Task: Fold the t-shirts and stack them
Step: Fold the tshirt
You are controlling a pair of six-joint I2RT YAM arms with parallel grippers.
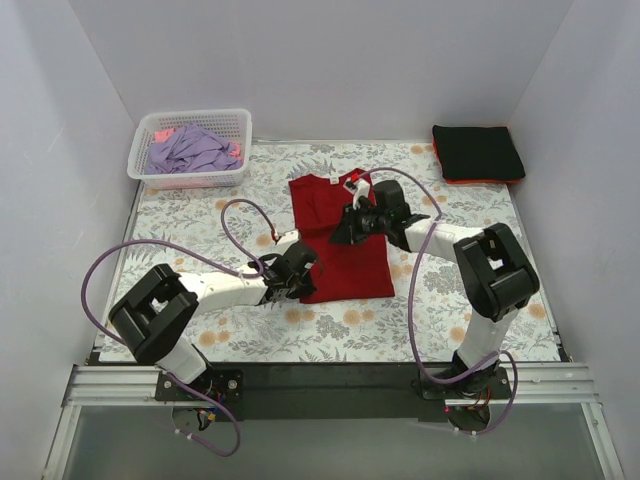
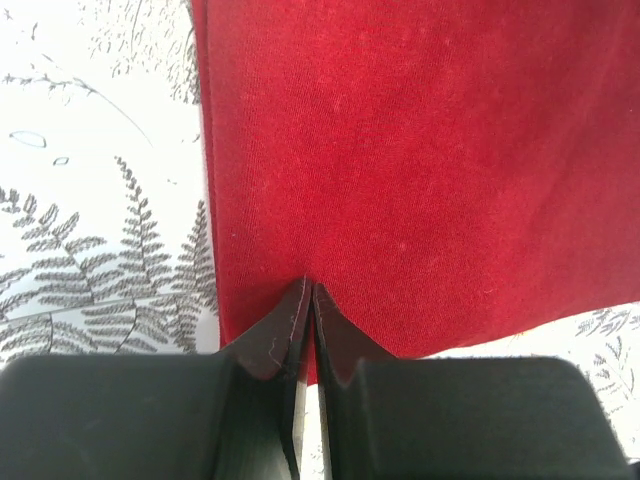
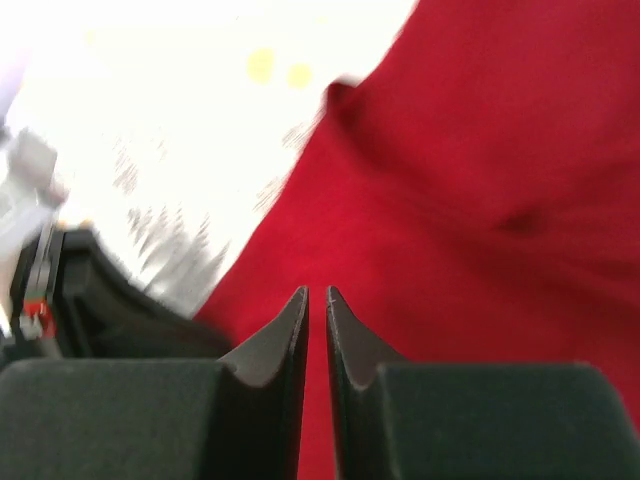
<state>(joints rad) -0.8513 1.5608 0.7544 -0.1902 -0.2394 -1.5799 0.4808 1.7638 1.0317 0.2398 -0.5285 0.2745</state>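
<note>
Closest in, the left gripper is clenched on the near-left hem of the deep-red t-shirt, which lies mid-table on the floral table cloth, likely anchoring that corner for a fold. Toward its collar end the right gripper shows jaws nearly together, blur hiding any cloth between. Only the overhead view shows the folded black t-shirt waiting far right.

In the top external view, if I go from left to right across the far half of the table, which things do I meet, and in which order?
white basket holding lavender t-shirts → deep-red t-shirt → black folded t-shirt
</note>
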